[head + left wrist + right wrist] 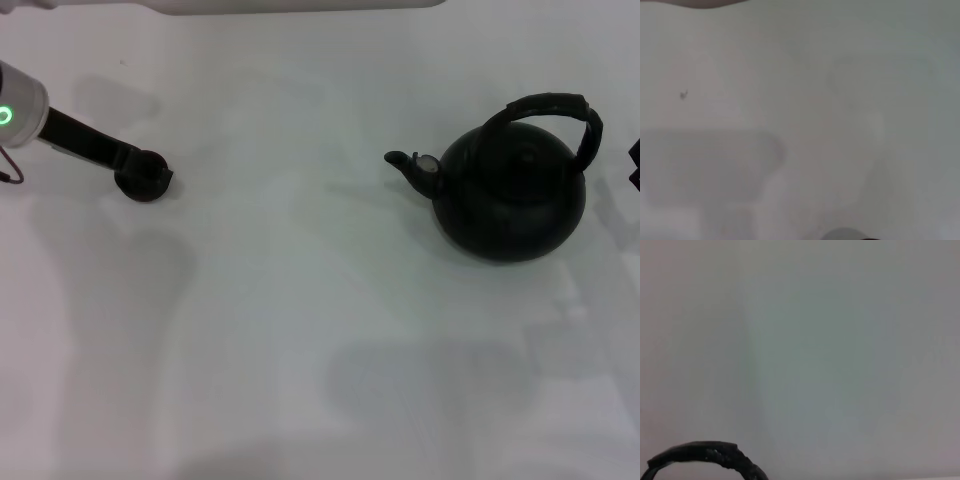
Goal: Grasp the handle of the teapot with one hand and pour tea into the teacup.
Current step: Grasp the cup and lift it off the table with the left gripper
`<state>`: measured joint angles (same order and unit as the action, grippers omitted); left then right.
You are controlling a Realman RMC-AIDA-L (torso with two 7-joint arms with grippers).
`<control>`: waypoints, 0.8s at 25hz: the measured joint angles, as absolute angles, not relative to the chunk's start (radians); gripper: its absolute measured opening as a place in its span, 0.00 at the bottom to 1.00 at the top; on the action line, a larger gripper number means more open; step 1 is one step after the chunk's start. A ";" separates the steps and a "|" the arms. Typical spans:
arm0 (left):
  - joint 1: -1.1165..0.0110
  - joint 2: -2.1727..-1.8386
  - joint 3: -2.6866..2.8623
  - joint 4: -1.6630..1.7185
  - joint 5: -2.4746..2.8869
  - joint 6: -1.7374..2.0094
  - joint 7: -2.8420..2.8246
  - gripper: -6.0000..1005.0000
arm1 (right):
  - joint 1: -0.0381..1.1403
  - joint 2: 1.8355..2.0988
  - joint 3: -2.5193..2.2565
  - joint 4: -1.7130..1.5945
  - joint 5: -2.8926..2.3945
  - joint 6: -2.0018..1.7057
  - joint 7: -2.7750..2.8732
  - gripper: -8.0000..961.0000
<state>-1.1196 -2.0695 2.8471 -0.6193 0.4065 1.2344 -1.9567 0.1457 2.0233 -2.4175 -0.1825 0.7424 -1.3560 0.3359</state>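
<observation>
l gripper low at teacup; r arm offscreen.

Your teapot: round matte black, upright, spout toward teacup. Handle arches over lid. Teacup: tiny, black, well left of teapot.

the teapot stands on the table, on the right side, its spout pointing left toward the teacup. the handle arches over the teapot's top. the teacup sits well apart on the left side of the table, with the left gripper at it. the right gripper is at the right edge, just beside the teapot.
</observation>
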 joint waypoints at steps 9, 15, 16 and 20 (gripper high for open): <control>-1.146 -2.068 2.847 -0.621 0.426 1.249 -1.957 0.69 | 0.146 2.023 -2.417 -0.183 0.742 -1.356 0.336 0.91; -1.206 -2.073 2.847 -0.603 0.443 1.285 -1.951 0.69 | 0.147 2.023 -2.417 -0.184 0.742 -1.353 0.336 0.91; -1.218 -2.074 2.847 -0.585 0.449 1.285 -1.949 0.69 | 0.147 2.023 -2.417 -0.185 0.742 -1.352 0.336 0.91; -1.266 -2.073 2.847 -0.500 0.465 1.276 -1.933 0.69 | 0.147 2.022 -2.417 -0.187 0.742 -1.351 0.336 0.91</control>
